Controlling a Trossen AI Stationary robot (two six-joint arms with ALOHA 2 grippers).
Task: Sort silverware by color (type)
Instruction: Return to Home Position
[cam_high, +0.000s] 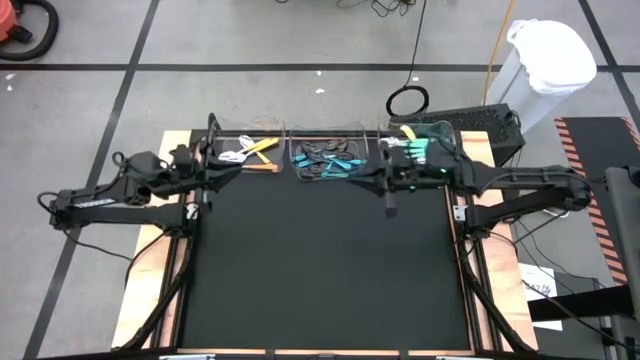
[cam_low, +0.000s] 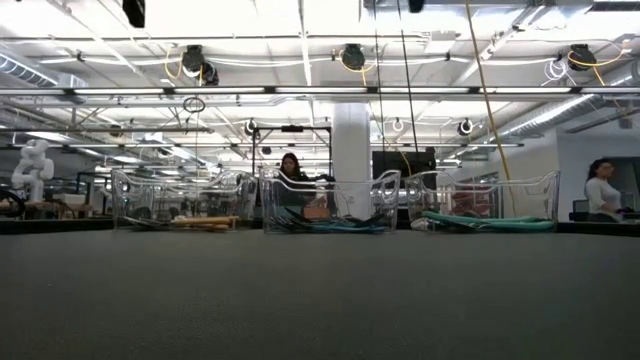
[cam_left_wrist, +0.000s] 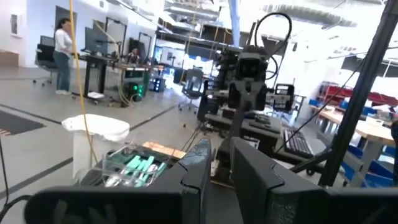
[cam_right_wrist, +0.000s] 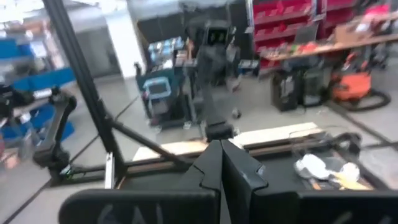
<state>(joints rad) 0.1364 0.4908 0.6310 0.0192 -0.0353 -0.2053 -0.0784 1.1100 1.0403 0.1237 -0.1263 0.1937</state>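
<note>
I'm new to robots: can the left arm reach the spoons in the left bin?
Probably yes: the left gripper sits close by the open-topped left bin, nothing between it and the spoons.

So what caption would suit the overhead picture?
Left arm and right arm lie along the black mat's far edge, by three clear bins of coloured spoons.

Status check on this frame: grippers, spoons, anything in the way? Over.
Left gripper by left bin; right gripper shut, empty, by right bin. Spoons all binned. No obstruction seen on the mat.
</note>
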